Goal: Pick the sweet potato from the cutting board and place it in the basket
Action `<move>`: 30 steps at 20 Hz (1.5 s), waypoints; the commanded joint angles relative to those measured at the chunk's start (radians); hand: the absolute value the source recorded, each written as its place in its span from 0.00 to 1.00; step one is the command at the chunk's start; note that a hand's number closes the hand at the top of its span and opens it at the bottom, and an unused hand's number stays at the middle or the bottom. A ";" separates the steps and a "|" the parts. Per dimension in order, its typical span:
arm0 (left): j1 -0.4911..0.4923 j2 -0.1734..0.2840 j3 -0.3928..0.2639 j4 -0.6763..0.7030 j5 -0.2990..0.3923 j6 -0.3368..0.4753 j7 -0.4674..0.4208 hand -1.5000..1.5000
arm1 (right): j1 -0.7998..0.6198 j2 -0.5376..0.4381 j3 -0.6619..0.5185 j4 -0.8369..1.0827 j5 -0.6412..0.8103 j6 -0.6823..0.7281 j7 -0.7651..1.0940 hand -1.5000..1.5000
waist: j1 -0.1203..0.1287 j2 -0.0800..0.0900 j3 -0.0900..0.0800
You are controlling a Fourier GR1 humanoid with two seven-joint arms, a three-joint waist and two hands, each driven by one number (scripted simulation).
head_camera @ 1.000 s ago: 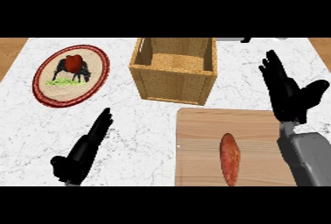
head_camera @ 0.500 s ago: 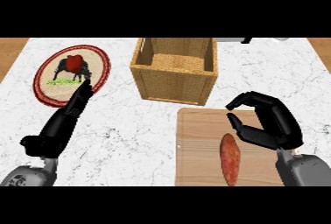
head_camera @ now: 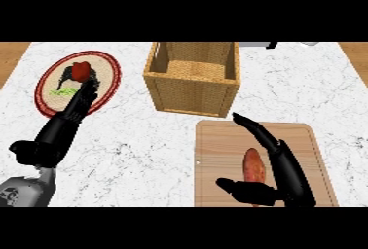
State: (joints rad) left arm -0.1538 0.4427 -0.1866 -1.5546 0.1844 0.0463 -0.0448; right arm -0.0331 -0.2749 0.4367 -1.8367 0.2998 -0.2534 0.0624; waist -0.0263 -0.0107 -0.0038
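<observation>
An orange-brown sweet potato [head_camera: 253, 164] lies lengthwise on the wooden cutting board [head_camera: 218, 146] at the lower right. My right hand [head_camera: 282, 171] is over the board, its fingers stretched along the potato's right side and its thumb lying across the potato's near end. The fingers are straight, so the hand is open. The woven basket [head_camera: 191, 75] stands upright just behind the board, its inside holding nothing visible. My left hand [head_camera: 63, 130] is at the left, open, fingers pointing up toward a plate.
A red-rimmed plate [head_camera: 108, 73] with a red item and some greens sits at the back left. A grey object [head_camera: 257, 44] shows at the back edge behind the basket. White marble counter runs between the plate and the board.
My right hand came down and toward me, uncurling its fingers alongside the sweet potato. My left hand shifted slightly; its fingertips now reach the red item on the plate.
</observation>
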 commanded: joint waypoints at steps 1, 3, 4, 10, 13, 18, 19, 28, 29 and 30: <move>-0.002 -0.003 0.002 -0.007 -0.006 0.008 0.020 0.50 | -0.047 -0.094 -0.046 -0.113 0.208 -0.042 0.242 0.00 | -0.004 -0.003 -0.003; -0.026 0.031 0.043 0.006 0.034 -0.032 0.029 0.50 | -0.078 -0.158 -0.066 -0.171 0.278 0.020 0.368 0.00 | -0.007 -0.004 -0.004; 0.001 0.018 0.022 0.010 0.001 -0.014 0.003 0.50 | -0.044 -0.205 -0.066 -0.223 0.296 0.069 0.420 0.00 | -0.014 -0.005 -0.004; -0.001 0.003 -0.002 -0.001 -0.018 -0.012 0.003 0.50 | -0.078 -0.412 -0.067 -0.353 0.134 0.494 0.677 0.00 | 0.001 0.002 -0.004; -0.012 0.000 0.002 -0.051 -0.006 -0.006 0.050 0.50 | -0.107 -0.449 -0.130 -0.448 -0.055 0.637 0.817 0.00 | 0.014 0.001 -0.001; 0.006 -0.022 0.009 0.014 -0.025 -0.024 -0.020 0.50 | -0.150 -0.466 -0.212 -0.597 -0.339 0.739 1.071 0.00 | 0.019 0.008 0.001; -0.022 0.006 0.033 -0.012 0.009 -0.049 0.033 0.50 | -0.107 -0.529 -0.328 -0.618 -0.436 0.750 1.037 0.00 | 0.007 0.006 0.002; -0.059 -0.044 0.074 0.043 -0.017 -0.097 0.026 0.50 | -0.025 -0.535 -0.435 -0.575 -0.434 0.754 0.939 0.00 | 0.020 0.011 0.004; 0.004 -0.060 0.055 -0.002 -0.039 -0.081 0.016 0.50 | 0.018 -0.518 -0.435 -0.684 -0.450 0.721 1.018 0.00 | 0.020 0.009 0.003; -0.004 -0.073 0.039 0.033 -0.096 -0.070 -0.028 0.50 | -0.011 -0.473 -0.395 -0.656 -0.394 0.692 1.002 0.00 | 0.023 0.010 0.003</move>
State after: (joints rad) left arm -0.1653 0.3941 -0.1462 -1.5544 0.1387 -0.0147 -0.0280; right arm -0.0626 -0.8049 0.0263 -2.4336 -0.1269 0.4333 0.9742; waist -0.0078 -0.0021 -0.0007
